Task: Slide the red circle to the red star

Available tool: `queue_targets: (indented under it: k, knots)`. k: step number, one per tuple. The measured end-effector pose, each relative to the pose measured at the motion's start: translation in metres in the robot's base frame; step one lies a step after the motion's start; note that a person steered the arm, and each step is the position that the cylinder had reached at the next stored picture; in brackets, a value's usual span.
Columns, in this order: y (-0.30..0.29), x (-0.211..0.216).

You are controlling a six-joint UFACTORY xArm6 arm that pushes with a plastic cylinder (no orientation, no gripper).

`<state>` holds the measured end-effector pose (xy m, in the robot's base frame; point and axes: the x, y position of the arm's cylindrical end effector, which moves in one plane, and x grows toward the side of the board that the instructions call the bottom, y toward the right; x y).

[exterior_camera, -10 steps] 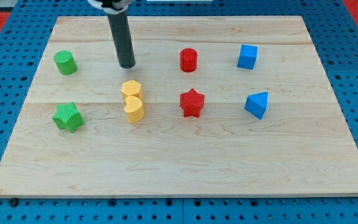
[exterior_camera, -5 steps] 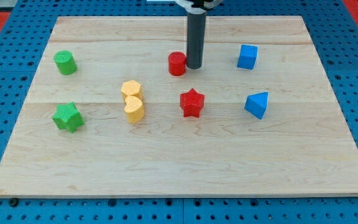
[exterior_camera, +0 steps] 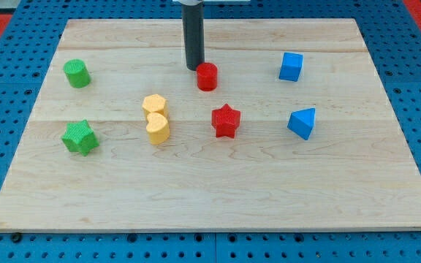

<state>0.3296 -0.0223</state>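
The red circle point(exterior_camera: 207, 76) stands on the wooden board a little above the middle. The red star point(exterior_camera: 226, 120) lies below it and slightly to the right, with a clear gap between them. My tip point(exterior_camera: 194, 68) is just above and to the left of the red circle, close to it or touching its upper left edge. The dark rod rises from there to the view's top.
Two yellow blocks point(exterior_camera: 155, 118) sit touching left of the red star. A green cylinder point(exterior_camera: 77, 74) and a green star point(exterior_camera: 78, 137) are at the left. A blue cube point(exterior_camera: 291, 66) and a blue wedge point(exterior_camera: 302, 123) are at the right. The board point(exterior_camera: 210, 197) lies on a blue pegboard.
My tip went from left of the red circle to its right, nudging it left, and now stands at its upper left. The circle sits slightly left of and lower than its first place.
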Motion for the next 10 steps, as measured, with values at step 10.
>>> queue_targets:
  k: [10]
  knots:
    - [0.060, -0.002]
